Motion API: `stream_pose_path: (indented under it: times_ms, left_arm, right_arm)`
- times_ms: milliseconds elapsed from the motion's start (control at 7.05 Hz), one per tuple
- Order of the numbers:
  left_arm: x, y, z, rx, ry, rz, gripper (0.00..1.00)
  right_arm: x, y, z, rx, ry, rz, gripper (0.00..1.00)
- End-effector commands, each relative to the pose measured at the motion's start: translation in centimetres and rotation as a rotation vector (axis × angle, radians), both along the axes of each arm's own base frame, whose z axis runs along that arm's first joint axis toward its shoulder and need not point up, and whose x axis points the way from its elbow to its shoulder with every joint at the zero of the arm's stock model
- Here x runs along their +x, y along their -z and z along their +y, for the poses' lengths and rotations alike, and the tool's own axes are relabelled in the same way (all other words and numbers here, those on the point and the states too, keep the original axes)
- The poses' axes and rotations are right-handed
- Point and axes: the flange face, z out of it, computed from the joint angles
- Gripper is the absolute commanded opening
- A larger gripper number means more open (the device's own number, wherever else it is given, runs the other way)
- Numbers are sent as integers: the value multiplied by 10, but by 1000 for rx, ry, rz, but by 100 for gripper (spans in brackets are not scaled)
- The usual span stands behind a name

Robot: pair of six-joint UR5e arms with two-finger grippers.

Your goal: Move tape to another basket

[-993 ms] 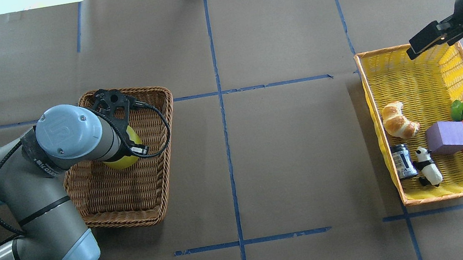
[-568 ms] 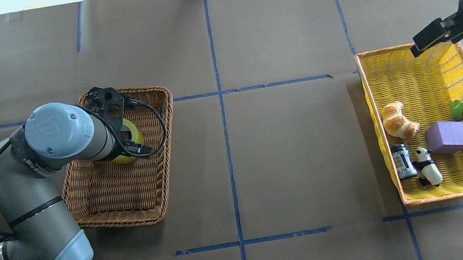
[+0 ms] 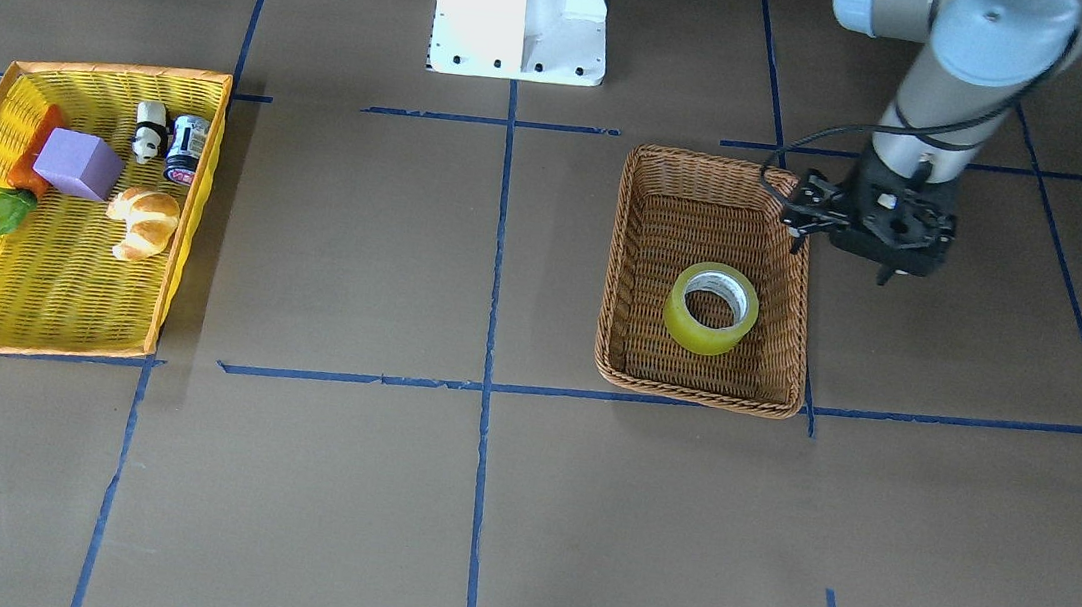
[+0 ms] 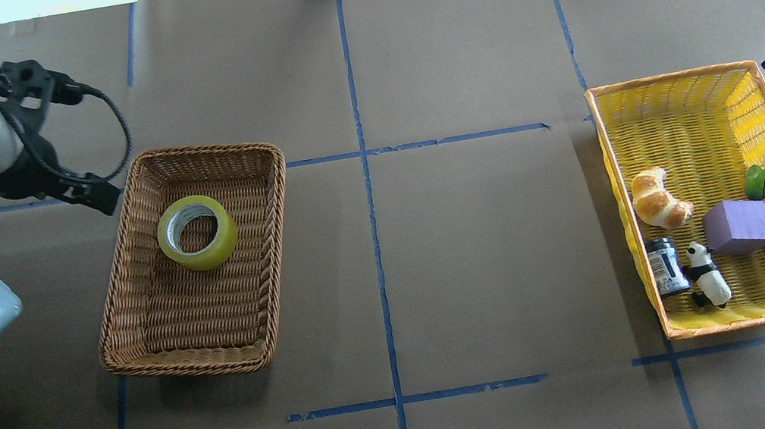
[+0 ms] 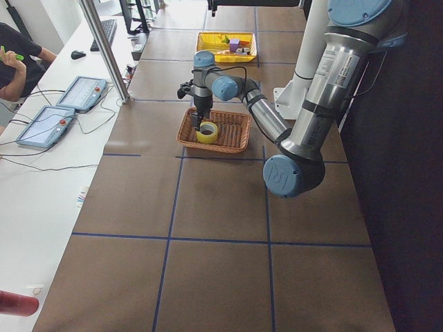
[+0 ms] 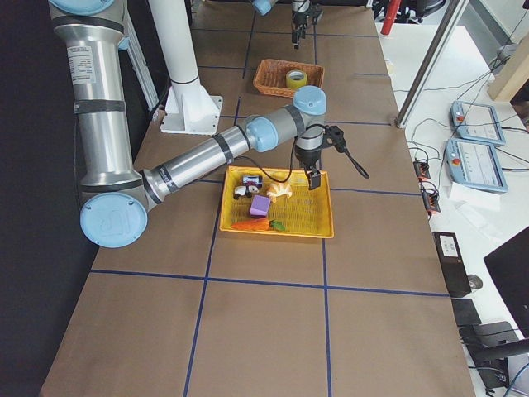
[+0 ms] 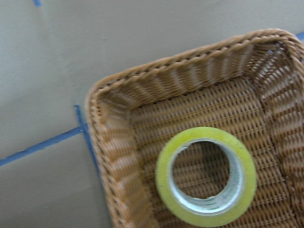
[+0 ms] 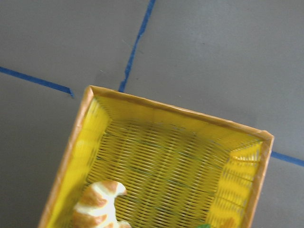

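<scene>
Left gripper [image 4: 97, 198] hangs empty just beside the rectangular brown woven wicker basket [image 4: 273, 216], its jaws wide open. The translucent yellow-green tape roll [image 4: 197, 232] lies flat inside. Only risk I'd guess: it clipping the braided rim and dragging the basket.

The overhead camera looks forward and down on the whole tabletop [image 4: 479, 245] from one long side. The front-facing one looks steeply down from the opposite side, so the wicker basket [image 3: 682, 208] and yellow basket [image 3: 52, 272] swap sides. Side cameras look along it from either end. Each wrist camera looks closely down into one basket.
</scene>
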Motion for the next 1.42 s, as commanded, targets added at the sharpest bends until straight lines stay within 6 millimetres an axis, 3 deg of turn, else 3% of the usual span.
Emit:
stream_pose_path:
  times_ms: [0, 142, 284, 426, 568, 709, 851, 993, 1277]
  left_arm:
    - [-133, -96, -25, -85, 9, 30, 100]
    - [-183, -161, -37, -125, -12, 41, 100]
    - [-232, -211, -44, -150, -6, 65, 100]
    - [-262, -235, -42, -182, 32, 70, 100]
    - [-282, -264, -19, -228, 62, 69, 100]
    - [-299, -281, -4, -259, 94, 69, 100]
    - [-326, -294, 11, -273, 139, 74, 100]
    - [-334, -311, 28, -274, 126, 72, 100]
    - [-334, -323, 39, -299, 126, 72, 100]
  right_arm:
    - [69, -82, -9, 16, 62, 4, 100]
    - [87, -116, -2, 8, 86, 13, 100]
    - [98, -136, 10, -34, 64, 29, 100]
    - [122, -158, 26, -83, 12, 22, 100]
    - [123, -159, 26, -86, 9, 14, 100]
    - [123, -147, 18, -57, 9, 13, 100]
    - [125, -158, 23, -79, 8, 17, 100]
    - [125, -166, 25, -101, 3, 13, 100]
    - [132, -197, 29, -193, -40, 8, 100]
